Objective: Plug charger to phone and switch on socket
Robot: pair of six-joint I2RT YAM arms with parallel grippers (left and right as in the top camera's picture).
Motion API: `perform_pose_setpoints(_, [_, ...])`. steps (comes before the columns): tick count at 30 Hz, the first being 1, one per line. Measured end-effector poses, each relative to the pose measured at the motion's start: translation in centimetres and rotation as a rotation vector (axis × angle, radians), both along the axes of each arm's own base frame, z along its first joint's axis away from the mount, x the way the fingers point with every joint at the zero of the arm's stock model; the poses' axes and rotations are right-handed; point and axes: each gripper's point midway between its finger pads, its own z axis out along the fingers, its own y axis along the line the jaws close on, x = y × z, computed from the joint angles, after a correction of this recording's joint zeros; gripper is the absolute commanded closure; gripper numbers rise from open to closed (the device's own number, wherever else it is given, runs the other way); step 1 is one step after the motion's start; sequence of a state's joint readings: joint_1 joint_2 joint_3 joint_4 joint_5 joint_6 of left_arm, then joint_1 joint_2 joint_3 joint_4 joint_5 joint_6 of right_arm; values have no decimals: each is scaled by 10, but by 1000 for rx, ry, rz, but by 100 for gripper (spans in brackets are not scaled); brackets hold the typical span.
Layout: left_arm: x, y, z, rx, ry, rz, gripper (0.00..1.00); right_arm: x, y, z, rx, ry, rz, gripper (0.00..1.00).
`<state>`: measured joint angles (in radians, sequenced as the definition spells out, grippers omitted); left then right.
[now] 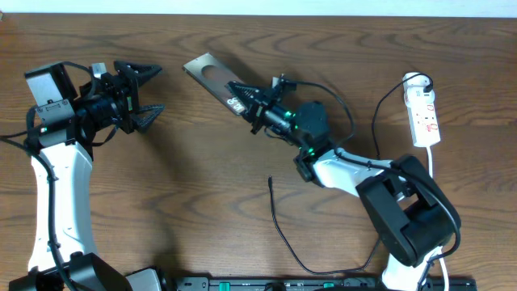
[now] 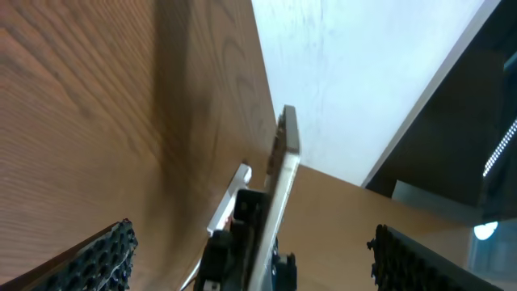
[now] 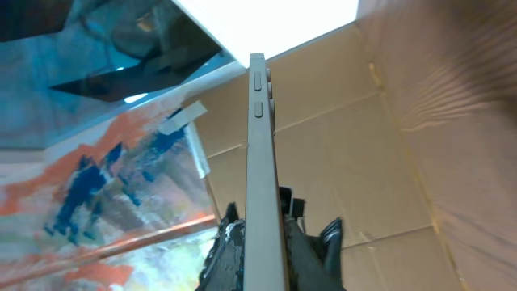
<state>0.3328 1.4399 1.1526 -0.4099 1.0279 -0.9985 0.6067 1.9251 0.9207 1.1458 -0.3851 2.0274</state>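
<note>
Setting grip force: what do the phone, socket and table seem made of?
The phone: glossy brownish face, likely glass; matte grey, metal-looking edge. The socket: smooth white plastic, apparently. The table: brown wood grain, possibly laminate.

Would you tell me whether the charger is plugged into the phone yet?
Unplugged: the charger lies loose on the table, apart from the phone.

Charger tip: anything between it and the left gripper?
Nothing visible. Bare table lies between the open left gripper and the charger tip; the phone, held by the right gripper, sits off that line.
</note>
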Motion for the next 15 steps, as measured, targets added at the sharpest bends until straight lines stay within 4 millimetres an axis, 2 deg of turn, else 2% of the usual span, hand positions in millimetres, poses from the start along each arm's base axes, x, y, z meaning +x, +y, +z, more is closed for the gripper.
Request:
perform_pose_setpoints(9, [4, 3, 2, 29, -31, 8, 10, -10, 15, 1, 14, 16, -14, 99])
perform_pose_setpoints(15, [6, -4, 0, 78, -59, -18, 10, -16, 22, 1, 16, 17, -3, 99])
